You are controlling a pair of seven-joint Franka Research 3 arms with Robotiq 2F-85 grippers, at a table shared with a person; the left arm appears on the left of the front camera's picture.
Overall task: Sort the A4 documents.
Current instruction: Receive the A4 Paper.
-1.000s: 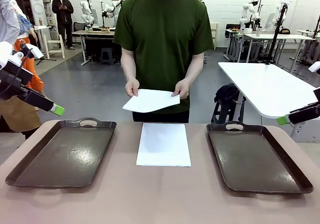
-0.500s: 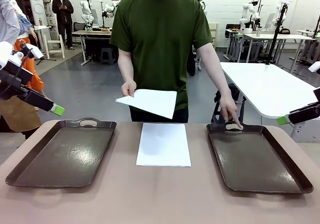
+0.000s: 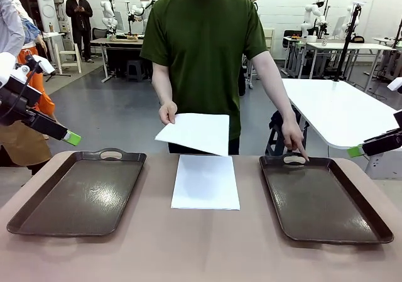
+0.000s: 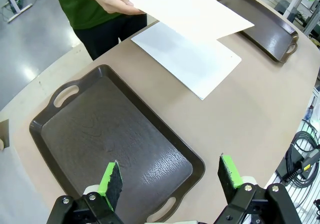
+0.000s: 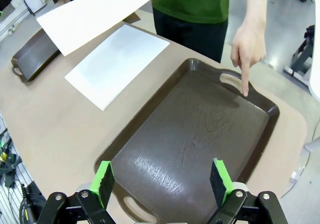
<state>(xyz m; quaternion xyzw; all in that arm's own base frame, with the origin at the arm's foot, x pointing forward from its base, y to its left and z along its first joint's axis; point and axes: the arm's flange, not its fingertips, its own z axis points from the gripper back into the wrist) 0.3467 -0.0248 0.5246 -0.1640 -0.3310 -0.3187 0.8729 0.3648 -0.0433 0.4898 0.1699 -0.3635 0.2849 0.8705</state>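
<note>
I log left tray [image 3: 75,194], right tray [image 3: 326,200], sheet [image 3: 205,181] between them; right wrist view: hand [image 5: 247,44] touches right tray's far rim; left gripper [image 4: 170,173], right gripper [image 5: 162,176] spread wide.

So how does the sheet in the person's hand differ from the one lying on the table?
The held sheet hangs in the air, gripped at one edge by the person's hand; the table sheet rests untouched on the table. The held sheet is tilted; the table sheet lies flat. Both are plain white and blank-looking.
</note>
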